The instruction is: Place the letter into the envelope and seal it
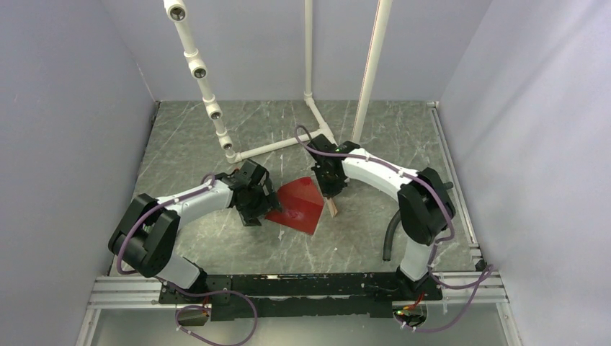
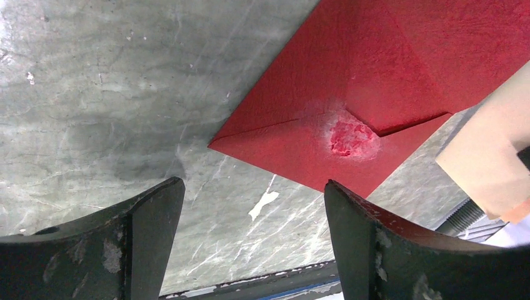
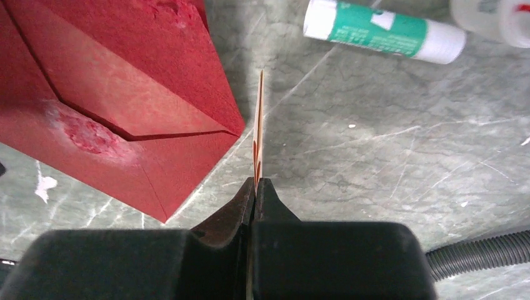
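The pale peach-tan paper letter is pinched edge-on in the right claw, whose fingers are pressed together on one end of it. Just left of that claw, the dark red paper envelope lies on the grey marbled table. The left claw hovers at the envelope's corner, fingers wide apart, holding nothing. A green-and-white glue stick lies well beyond the right claw.

No legible text — print on the green-and-white tube is too blurred.
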Controlling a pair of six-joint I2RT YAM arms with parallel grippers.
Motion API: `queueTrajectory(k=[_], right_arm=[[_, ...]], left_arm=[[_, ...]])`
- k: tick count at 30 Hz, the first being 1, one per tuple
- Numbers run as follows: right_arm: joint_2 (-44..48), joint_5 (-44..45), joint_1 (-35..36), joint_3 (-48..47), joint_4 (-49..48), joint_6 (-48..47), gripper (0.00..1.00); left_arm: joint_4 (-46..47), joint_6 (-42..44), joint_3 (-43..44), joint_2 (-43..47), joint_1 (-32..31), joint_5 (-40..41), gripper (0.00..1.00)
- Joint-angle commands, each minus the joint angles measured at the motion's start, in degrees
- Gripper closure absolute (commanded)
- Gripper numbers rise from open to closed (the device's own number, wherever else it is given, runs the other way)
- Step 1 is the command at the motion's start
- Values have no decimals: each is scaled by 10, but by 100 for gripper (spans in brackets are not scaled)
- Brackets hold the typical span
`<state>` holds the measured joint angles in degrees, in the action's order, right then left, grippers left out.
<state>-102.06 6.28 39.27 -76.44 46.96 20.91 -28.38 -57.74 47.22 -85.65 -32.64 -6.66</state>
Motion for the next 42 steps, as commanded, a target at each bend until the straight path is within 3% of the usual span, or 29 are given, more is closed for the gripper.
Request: queueTrajectory(k=[1, 8, 16, 21, 26, 30, 37, 42], right_arm=[[-21, -36, 2, -43, 35, -29, 100], [-18, -133, 12, -45, 33, -39, 100], [33, -227, 17, 41, -30, 14, 100], [82, -222, 20, 90, -48, 66, 100], [137, -147, 20, 88, -13, 114, 100], [177, -173, 20, 90, -64, 123, 100], [127, -217, 20, 76, -207, 111, 100], [47, -203, 20, 43, -239, 78, 100]], left_arm=[[12, 1, -8, 22, 3, 5, 13], [-3, 7, 4, 17, 12, 15, 12], [-27, 31, 44, -18, 22, 48, 12], [-15, 60, 52, -10, 28, 62, 14], [-58, 55, 61, -2, 28, 89, 13], [-60, 49, 42, 23, 29, 72, 13], [-66, 37, 0, 91, 28, 15, 35], [-67, 33, -38, 128, 29, -6, 38]])
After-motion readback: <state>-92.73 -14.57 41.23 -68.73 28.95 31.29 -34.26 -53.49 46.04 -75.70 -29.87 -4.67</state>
